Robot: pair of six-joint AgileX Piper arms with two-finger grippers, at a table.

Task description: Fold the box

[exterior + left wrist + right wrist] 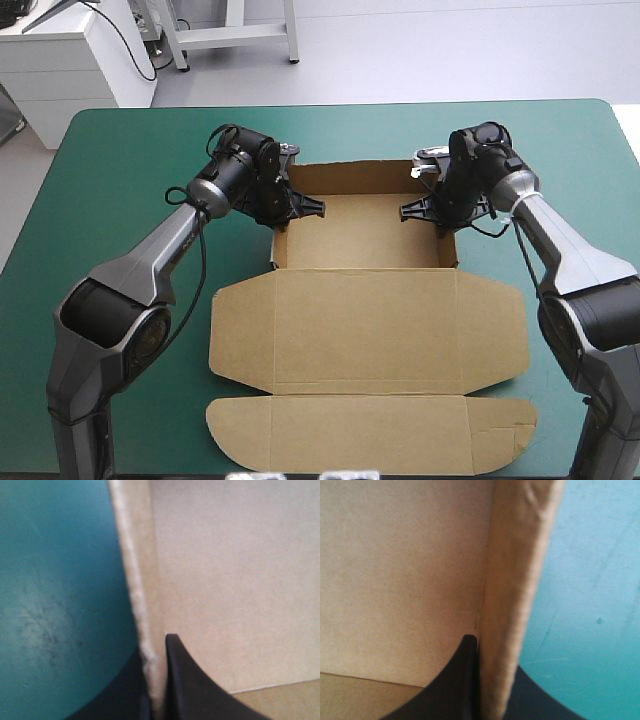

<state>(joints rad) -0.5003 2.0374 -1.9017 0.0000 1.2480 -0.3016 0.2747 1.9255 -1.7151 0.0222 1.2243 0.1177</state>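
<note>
The brown box (366, 290) is lying in the middle of the counter (120, 160), on its teal-green cover. Its far half is standing up as an open tray (365, 235), and the lid (380, 350) is stretching flat toward the near edge with its front flap (370, 435) laid out beyond it.

The left gripper (288, 214) is pinching the tray's left wall (278, 243). Seen from its wrist, the left gripper (156, 655) has its black fingers all but together, with the board edge (132, 580) running up between them, one finger inside the tray and one outside over the cover. The right gripper (438, 212) is doing the same on the right wall (453, 245). Its wrist view shows the right gripper (487, 652) clamping that wall (520, 580) in the same way.

The tray is holding nothing that I can see; its floor is bare board.

To my eye this is light, stiff sheet that is going to bend cleanly only along its creases and spring back if let go early. The raw edges look soft and a little frayed, so a hard squeeze could crush them. The best hold is probably low on a wall near a corner, or along the lid's free edge, where the board is not going to buckle.
</note>
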